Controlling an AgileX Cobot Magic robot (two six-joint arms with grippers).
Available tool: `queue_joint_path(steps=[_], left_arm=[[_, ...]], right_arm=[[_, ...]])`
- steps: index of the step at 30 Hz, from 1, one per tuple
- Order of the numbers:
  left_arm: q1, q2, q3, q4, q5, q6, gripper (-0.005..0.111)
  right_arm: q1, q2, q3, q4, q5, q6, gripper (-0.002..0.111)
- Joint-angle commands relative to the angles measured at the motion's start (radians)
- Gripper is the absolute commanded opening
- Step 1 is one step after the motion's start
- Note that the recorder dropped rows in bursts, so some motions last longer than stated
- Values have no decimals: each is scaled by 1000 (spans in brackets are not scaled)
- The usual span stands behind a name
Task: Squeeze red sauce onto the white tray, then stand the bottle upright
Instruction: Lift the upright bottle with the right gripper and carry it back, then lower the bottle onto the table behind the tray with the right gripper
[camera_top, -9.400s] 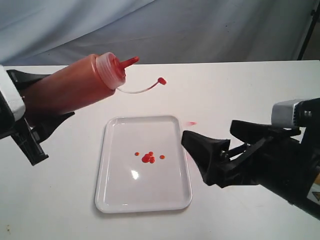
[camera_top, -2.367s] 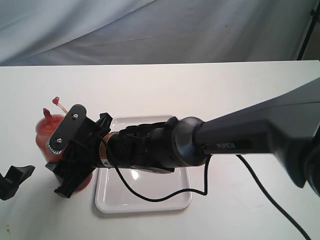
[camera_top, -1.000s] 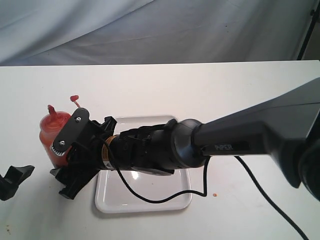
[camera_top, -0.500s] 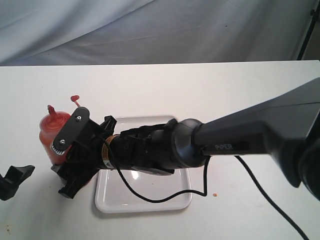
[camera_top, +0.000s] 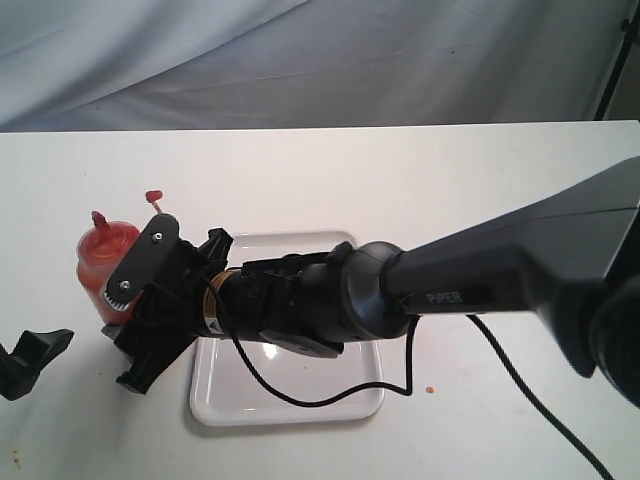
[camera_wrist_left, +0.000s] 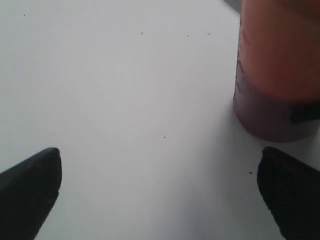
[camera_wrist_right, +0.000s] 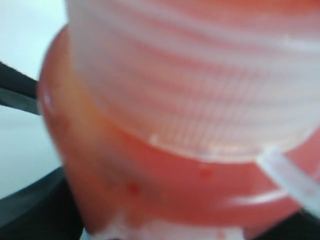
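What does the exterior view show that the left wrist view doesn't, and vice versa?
Only exterior: the white tray, the right gripper reaching across it to the bottle, the bottle's red nozzle. Only left wrist: the bottle's base standing on the table, dark red sauce inside, both left fingertips wide apart. Both: the bottle, the table, the left gripper.

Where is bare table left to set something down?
Free: the table strip behind the white tray, and the front patch between tray and cable. Crowded: the bottle, right hand, left hand; the right arm overhangs the tray.
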Motion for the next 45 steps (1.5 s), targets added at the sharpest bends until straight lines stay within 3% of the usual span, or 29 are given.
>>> queue_joint_path(steps=[1, 12, 25, 32, 45], left_arm=[[-5, -6, 4, -9, -3, -8, 105], [-5, -6, 4, -9, -3, -8, 105], [-5, -6, 4, -9, -4, -8, 105], [-5, -6, 4, -9, -8, -10, 105], [-5, -6, 4, -9, -12, -10, 105]], right_arm=[[-10, -10, 1, 135, -84, -114, 0], [-81, -10, -5, 261, -308, -126, 0], [-278, 15, -301, 313, 50, -161, 0], [-335, 95, -358, 328, 79, -154, 0], [-339, 160, -382, 328, 100, -154, 0]])
